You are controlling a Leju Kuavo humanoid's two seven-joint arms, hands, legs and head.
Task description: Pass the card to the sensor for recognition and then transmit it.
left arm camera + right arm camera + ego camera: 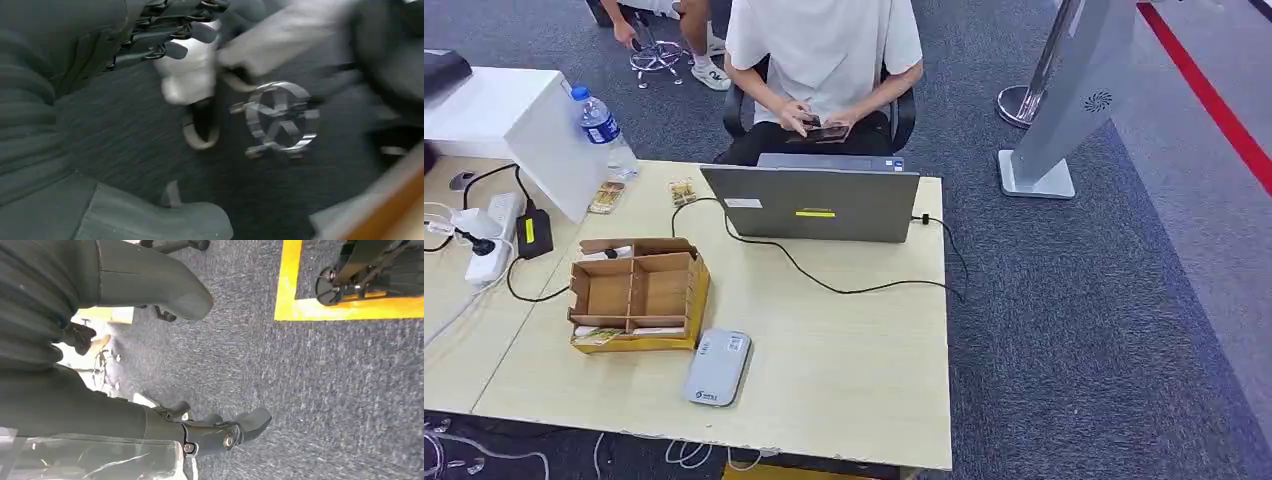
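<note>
A grey flat card sensor [718, 367] lies on the wooden table [844, 370] near its front edge. Just behind it stands an open cardboard box [636, 293] with compartments, and a card [596, 337] shows at its front left corner. More small cards [607, 197] lie by the water bottle. A seated person holds cards [826, 130] behind the laptop. My left hand [60, 115] hangs over the carpet, blurred, with nothing between thumb and fingers. Above grey carpet, my right hand [75, 405] has its fingers [220, 432] apart and holds nothing.
A grey laptop [814, 203] stands at the table's far edge, its cable trailing across the top. A water bottle [604, 130], a white box [514, 120] and a power strip [492, 235] are at the left. A grey stand [1064, 100] rises on the carpet to the right.
</note>
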